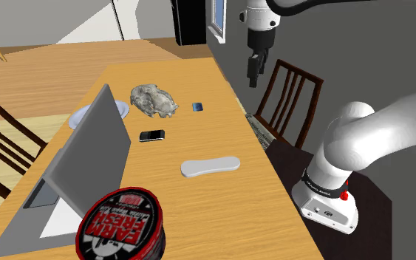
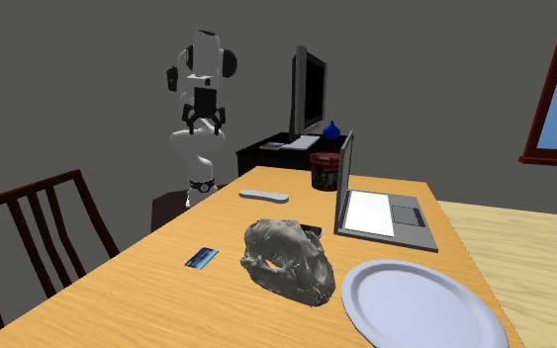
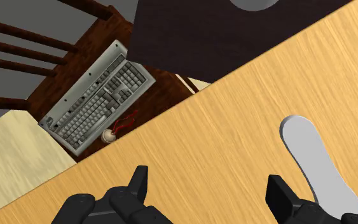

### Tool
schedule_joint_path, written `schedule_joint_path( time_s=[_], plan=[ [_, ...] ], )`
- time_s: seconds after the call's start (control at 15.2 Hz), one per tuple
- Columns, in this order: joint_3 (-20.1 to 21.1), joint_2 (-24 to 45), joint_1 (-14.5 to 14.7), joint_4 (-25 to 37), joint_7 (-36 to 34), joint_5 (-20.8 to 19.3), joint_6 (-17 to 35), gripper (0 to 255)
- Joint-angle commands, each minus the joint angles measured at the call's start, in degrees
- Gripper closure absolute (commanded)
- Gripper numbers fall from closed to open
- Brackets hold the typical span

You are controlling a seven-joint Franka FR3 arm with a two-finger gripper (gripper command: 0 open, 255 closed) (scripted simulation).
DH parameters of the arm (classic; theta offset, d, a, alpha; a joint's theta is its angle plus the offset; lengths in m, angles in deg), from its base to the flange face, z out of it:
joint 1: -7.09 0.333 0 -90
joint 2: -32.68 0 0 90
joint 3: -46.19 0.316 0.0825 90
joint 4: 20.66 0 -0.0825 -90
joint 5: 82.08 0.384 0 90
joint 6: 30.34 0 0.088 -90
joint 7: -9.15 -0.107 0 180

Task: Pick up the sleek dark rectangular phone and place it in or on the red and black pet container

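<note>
- The phone (image 1: 152, 135) is a dark, flat rectangle lying face up on the wooden table (image 1: 221, 199). Its long axis runs across the table's width. One short end points toward the table edge under the gripper, the other toward the open grey laptop (image 1: 88, 155).
- The phone is well apart from the gripper (image 1: 253, 80), far below it and further in over the table. In the second exterior view only a sliver of the phone (image 2: 313, 230) shows behind the grey skull (image 2: 288, 259).
- The red and black container (image 1: 121, 225) stands on the table well apart from the gripper, beyond the phone and beside the laptop.
- The arm rises from its stand, bends high, and the hand hangs straight down, well above the table's edge by the chair (image 1: 291, 96).
- The black fingers (image 3: 138, 181) are spread wide with nothing between them but bare tabletop below.
- Below the gripper, a white flat oblong piece (image 3: 314, 159) lies on the table near one finger. A grey keyboard (image 3: 98, 105) rests on the chair seat, off the table's edge.
</note>
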Motion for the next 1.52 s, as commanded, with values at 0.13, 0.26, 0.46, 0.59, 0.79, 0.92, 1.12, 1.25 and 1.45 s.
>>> schedule_joint_path(
  time_s=[0.13,0.26,0.46,0.59,0.79,0.92,1.12,1.25,1.45],
  plan=[
    [-0.2,3.7,0.8,0.2,1.4,0.0,3.7,0],
    [-0.4,7.5,1.5,0.7,2.7,0.0,7.3,0],
    [-0.6,13.4,2.6,1.9,4.8,0.1,12.3,0],
    [-0.6,17.4,3.4,3.1,6.2,0.2,15.4,0],
    [-0.5,23.6,4.4,5.4,8.3,0.4,19.6,0],
    [-0.3,27.7,5.1,7.2,9.7,0.6,22.1,0],
    [0.1,33.8,6.0,10.4,11.7,0.8,25.4,0],
    [0.5,37.9,6.6,12.7,13.1,1.0,27.3,0],
    [1.1,43.9,7.4,16.7,15.1,1.1,29.6,0]
  ],
)
